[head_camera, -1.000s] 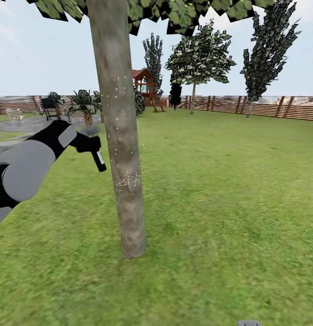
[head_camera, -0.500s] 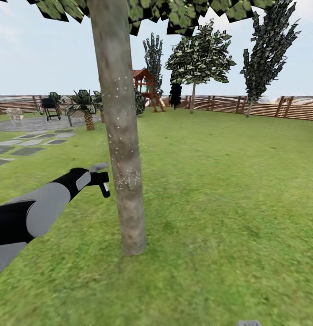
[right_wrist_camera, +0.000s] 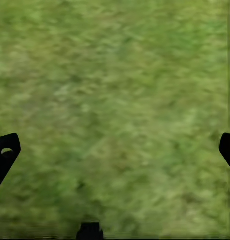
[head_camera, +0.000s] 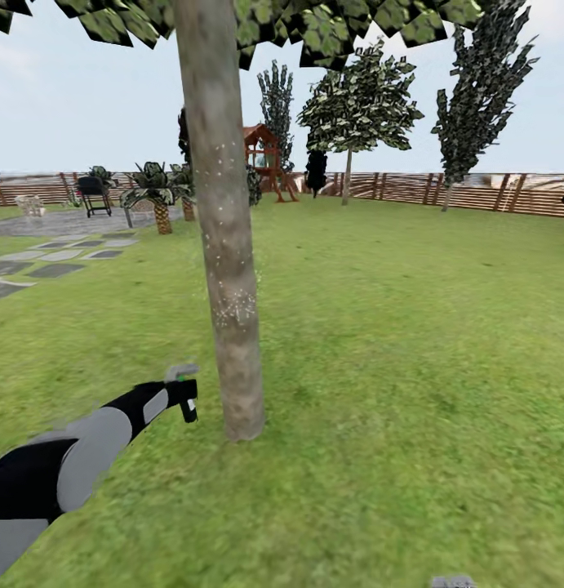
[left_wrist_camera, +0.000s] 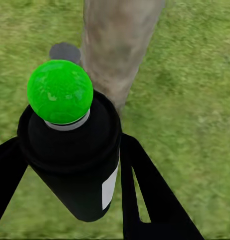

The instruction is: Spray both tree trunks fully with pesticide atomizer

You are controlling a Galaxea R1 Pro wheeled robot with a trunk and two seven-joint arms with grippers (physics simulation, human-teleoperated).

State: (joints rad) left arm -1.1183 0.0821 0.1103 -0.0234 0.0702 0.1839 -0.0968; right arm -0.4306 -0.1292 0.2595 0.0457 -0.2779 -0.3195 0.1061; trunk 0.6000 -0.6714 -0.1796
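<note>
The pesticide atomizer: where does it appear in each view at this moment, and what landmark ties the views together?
Head view: the pesticide atomizer sits low and left of centre, in the left gripper, beside the base of the tree trunk.
Left wrist view: the black bottle with its green cap fills the centre-left between the fingers.
Right wrist view: lawn between spread fingertips.
Shared landmark: the tree trunk.

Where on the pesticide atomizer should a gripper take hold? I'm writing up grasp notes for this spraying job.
Around the black cylindrical body, below the green cap. In the left wrist view the left gripper already holds the pesticide atomizer that way, one finger on each side of the barrel. Coming from the side probably suits it best: the round body fits between the fingers, and the cap end stays free, facing the tree trunk.
</note>
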